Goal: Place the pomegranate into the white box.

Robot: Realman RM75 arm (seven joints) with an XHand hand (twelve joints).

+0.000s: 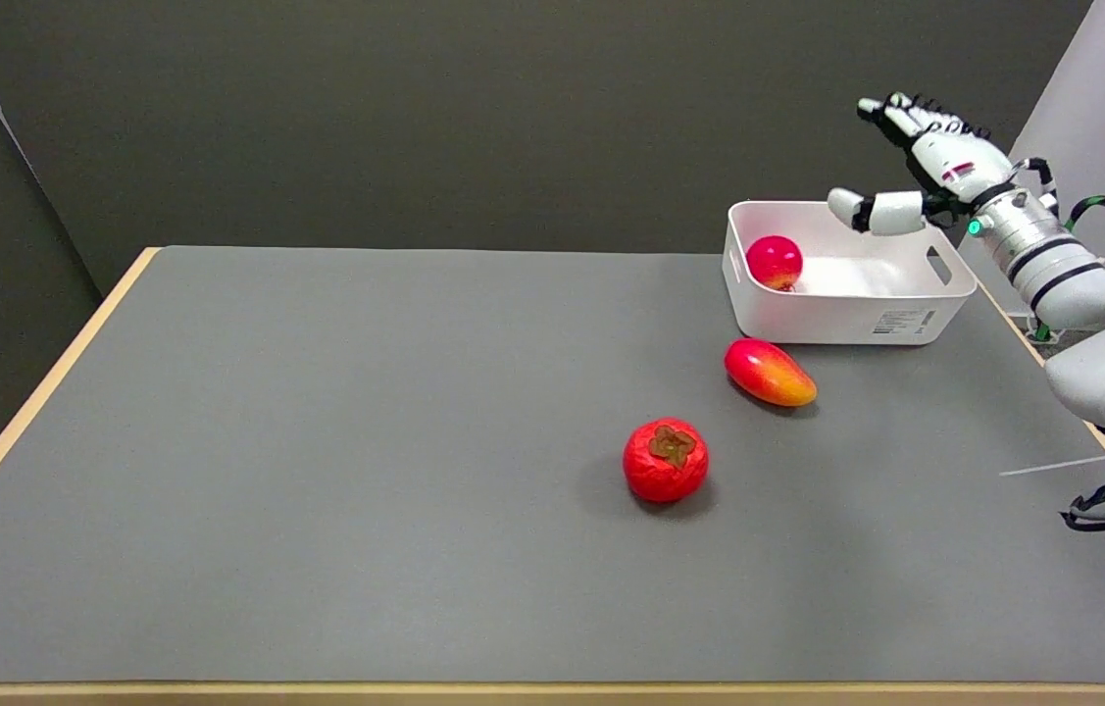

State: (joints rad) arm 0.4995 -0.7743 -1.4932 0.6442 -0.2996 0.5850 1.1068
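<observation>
The pomegranate (774, 261) already sits in the white box (846, 314) at its nine o'clock end – round, hard, glossy, likely slippery, best cupped around its middle – while the right hand (925, 167) hovers above, fingers spread, empty

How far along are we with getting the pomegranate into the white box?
It looks done: a round red fruit, apparently the pomegranate, lies inside the white box at its left end. The right robot hand is above the box's far right side, fingers apart, holding nothing. The mango and persimmon sit on the table. Only pulling the arm back seems left.
</observation>
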